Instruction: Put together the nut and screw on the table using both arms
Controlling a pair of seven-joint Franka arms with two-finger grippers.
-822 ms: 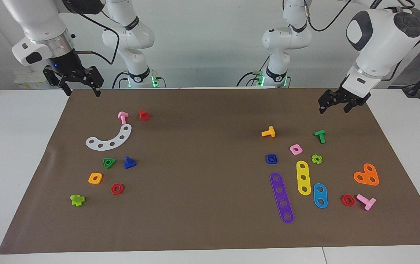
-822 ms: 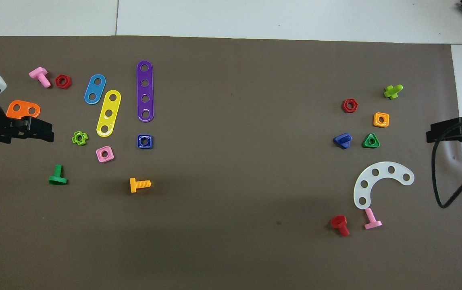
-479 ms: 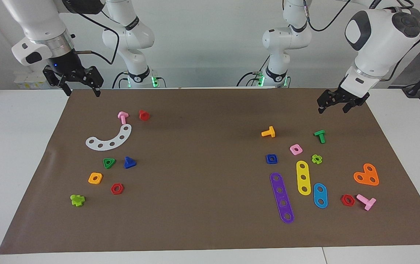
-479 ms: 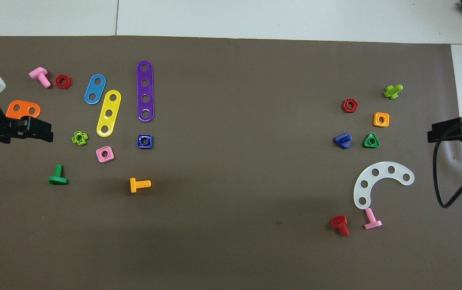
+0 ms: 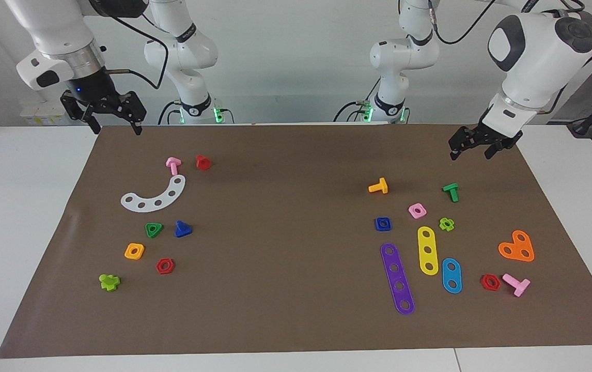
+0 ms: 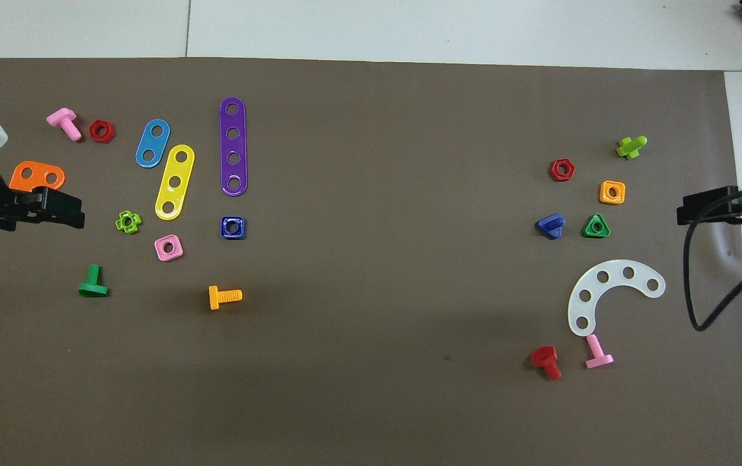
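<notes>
The dark-blue square nut (image 5: 383, 223) (image 6: 233, 227) lies flat on the brown mat (image 5: 296, 289) toward the left arm's end, beside a pink square nut (image 5: 417, 210). The dark-blue screw (image 5: 183, 229) (image 6: 551, 226) lies toward the right arm's end, beside a green triangular nut (image 5: 153, 229). My left gripper (image 5: 470, 152) (image 6: 78, 214) is open and empty, up in the air over the mat's left-arm end. My right gripper (image 5: 115, 125) (image 6: 682, 213) is open and empty, raised over the mat's edge at the right arm's end.
Near the nut lie a purple strip (image 5: 397, 278), yellow strip (image 5: 427, 250), blue strip (image 5: 451, 275), orange screw (image 5: 378, 186), green screw (image 5: 451, 191) and orange heart plate (image 5: 517, 247). Near the screw lie a white curved plate (image 5: 154, 196), an orange nut (image 5: 134, 251) and a red nut (image 5: 165, 265).
The right gripper has drifted slightly inward over the mat's edge. The left gripper has barely shifted. No part on the mat has moved.
</notes>
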